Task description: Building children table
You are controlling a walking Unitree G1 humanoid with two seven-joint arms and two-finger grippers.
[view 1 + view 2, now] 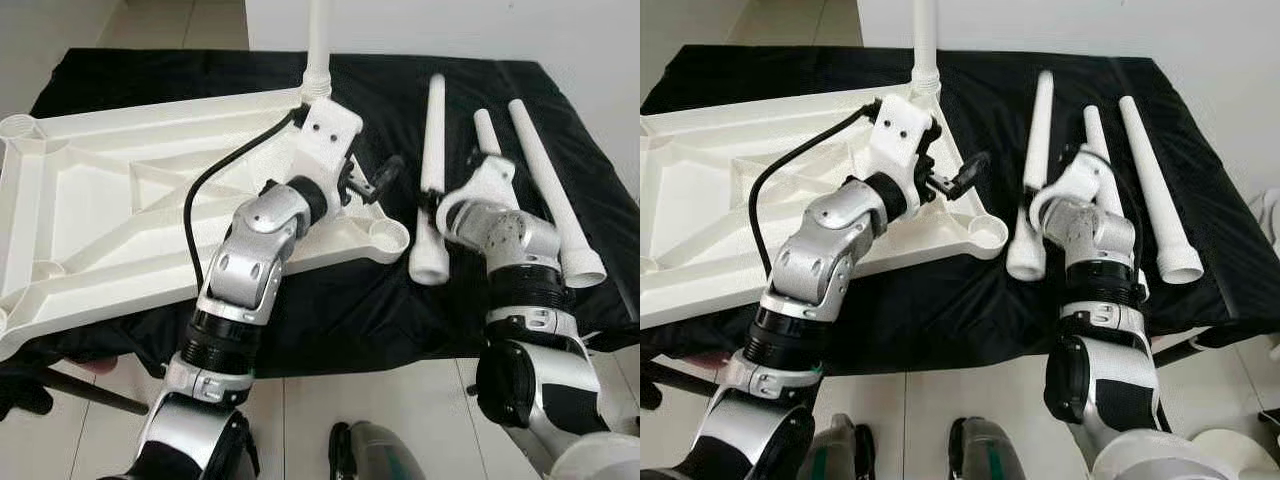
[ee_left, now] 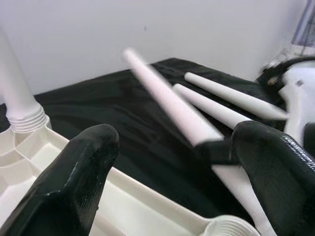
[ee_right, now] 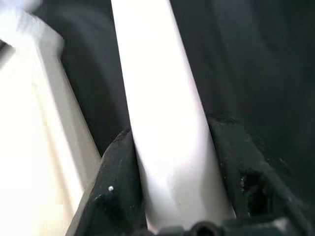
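Left eye view: a white leg (image 1: 432,170) is clamped in the right claw (image 1: 436,215) beside the upturned tabletop (image 1: 120,200); the left claw (image 1: 375,183) hangs spread, empty. Seemingly, seating it in the near corner socket (image 1: 385,236) is called for next.

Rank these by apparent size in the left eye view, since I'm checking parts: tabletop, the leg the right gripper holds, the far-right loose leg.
1. tabletop
2. and 3. held leg and far-right loose leg: look alike, unsure. The right gripper hides part of the held leg.

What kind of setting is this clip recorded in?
Probably a room in a home, used for assembly: pale tiled floor, plain white wall, and a black-covered table holding an upturned white tabletop and loose legs.
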